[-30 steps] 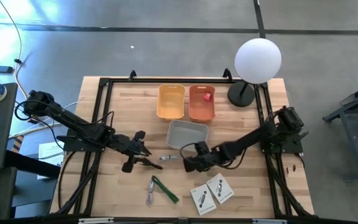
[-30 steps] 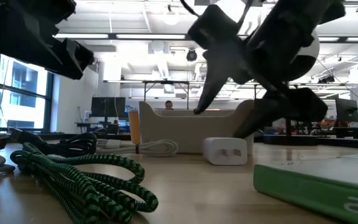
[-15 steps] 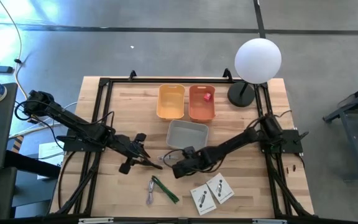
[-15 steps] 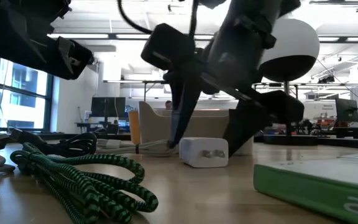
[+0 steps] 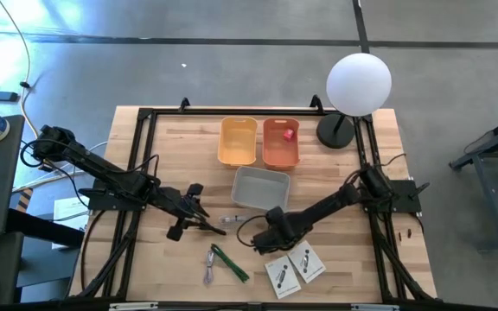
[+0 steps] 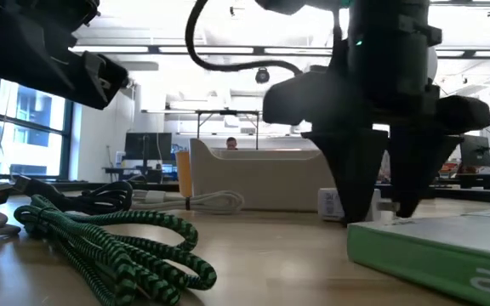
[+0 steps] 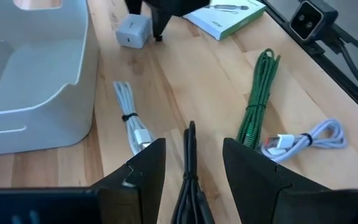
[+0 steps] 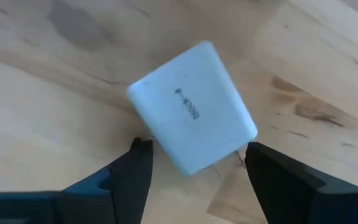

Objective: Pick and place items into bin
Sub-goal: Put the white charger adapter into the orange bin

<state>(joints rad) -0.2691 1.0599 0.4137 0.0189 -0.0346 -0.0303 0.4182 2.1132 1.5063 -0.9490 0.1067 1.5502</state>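
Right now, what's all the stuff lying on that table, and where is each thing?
Bins: three; yellow and orange side by side at the far edge, grey in front of them.
Red cube: one, inside the orange bin.
White charger block: one, on the wood, between the right gripper's fingers.
Green cable: one, coiled, near edge.
White cables: two, one bundled beside the grey bin, one by the green cable.
Flat packets: two, white, near edge.
Lamp: one, white globe, far right corner.
Left gripper: left of centre.
Right gripper: open over the charger.
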